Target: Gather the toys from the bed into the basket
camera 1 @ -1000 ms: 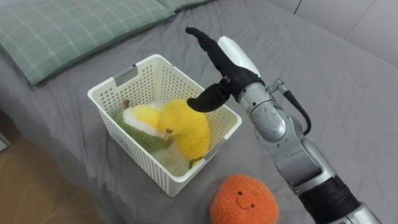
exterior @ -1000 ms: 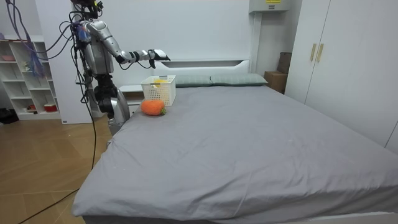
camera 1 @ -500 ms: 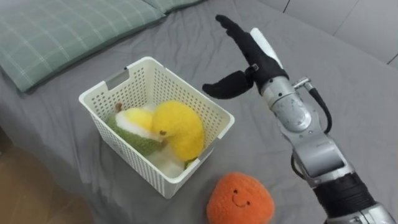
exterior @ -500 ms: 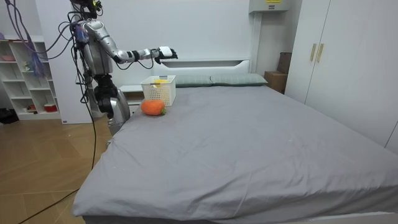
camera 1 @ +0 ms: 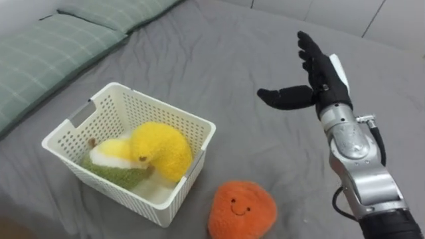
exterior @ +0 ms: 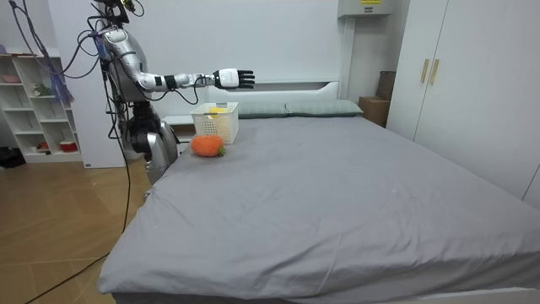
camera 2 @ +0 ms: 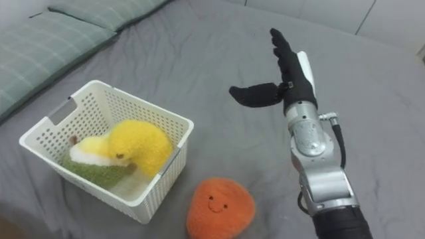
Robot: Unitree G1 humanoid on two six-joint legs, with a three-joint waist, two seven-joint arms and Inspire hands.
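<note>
Above the grey bed (camera 1: 219, 60) in the bedroom, the right robot hand (camera 1: 321, 83) hovers, fingers spread apart.

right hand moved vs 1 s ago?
Yes. The right hand has left its spot above the white basket and gone toward the room view's right, past it.

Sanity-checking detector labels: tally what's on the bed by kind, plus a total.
Baskets: 1 (white basket)
Plush toys: 3 (orange plush on the sheet; yellow plush and green-and-white plush inside it)
Pillows: 2 (near pillow, far pillow)
Total: 6
</note>
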